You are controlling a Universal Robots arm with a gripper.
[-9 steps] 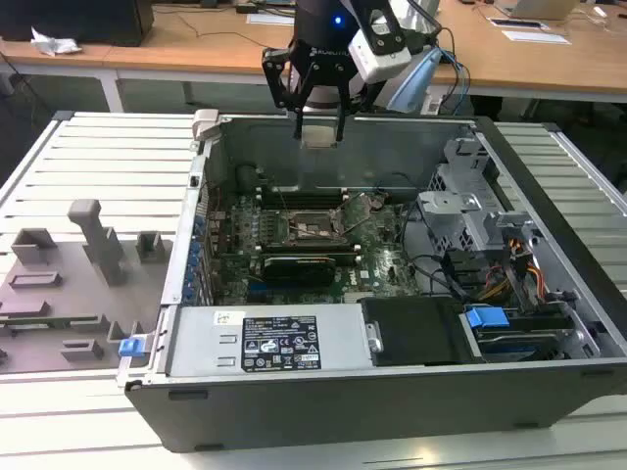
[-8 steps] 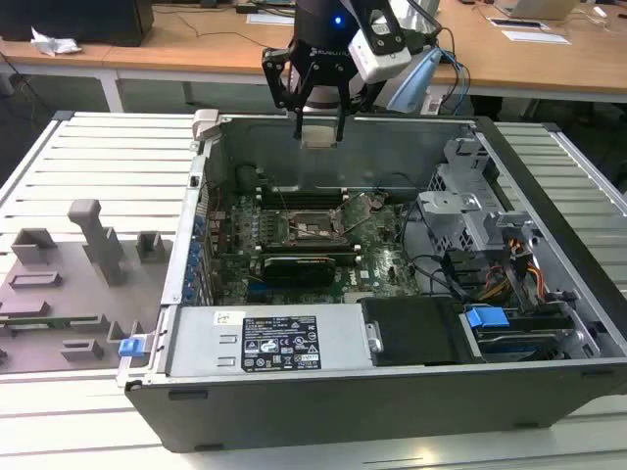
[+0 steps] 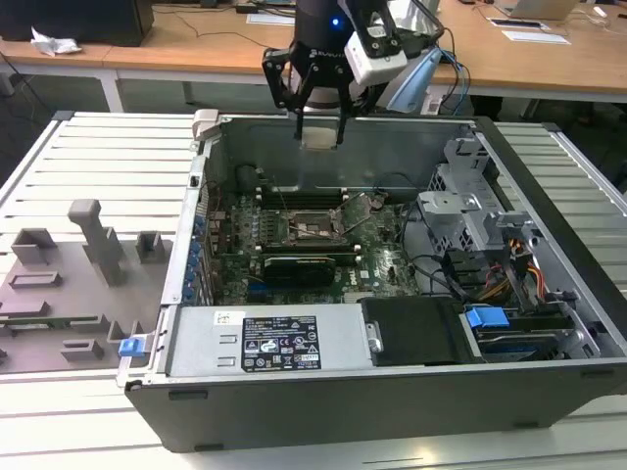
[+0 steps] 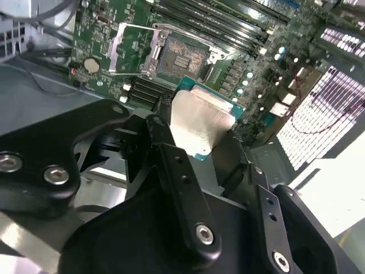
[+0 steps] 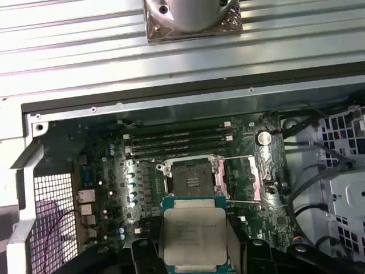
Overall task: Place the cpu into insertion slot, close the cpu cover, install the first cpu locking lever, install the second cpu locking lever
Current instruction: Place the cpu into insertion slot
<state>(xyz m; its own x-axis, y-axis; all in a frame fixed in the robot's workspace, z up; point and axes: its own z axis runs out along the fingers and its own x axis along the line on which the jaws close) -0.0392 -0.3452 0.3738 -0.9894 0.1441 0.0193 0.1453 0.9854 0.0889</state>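
Silvery metal faces up on the cpu [image 5: 194,240], which the tool [image 5: 194,257] pinches by 2 opposite edges; the flat, level hold looks meant to let the chip meet its seat squarely. In the exterior view the arm hangs over the rear wall of the open computer case [image 3: 392,411], well above the green motherboard [image 3: 387,264]. The insertion slot [image 5: 191,180] lies bare and dark. Just beside it the cpu cover [image 5: 246,178] stands swung open, leaving the recess free. By my judgement, none of the 4 steps is done yet.
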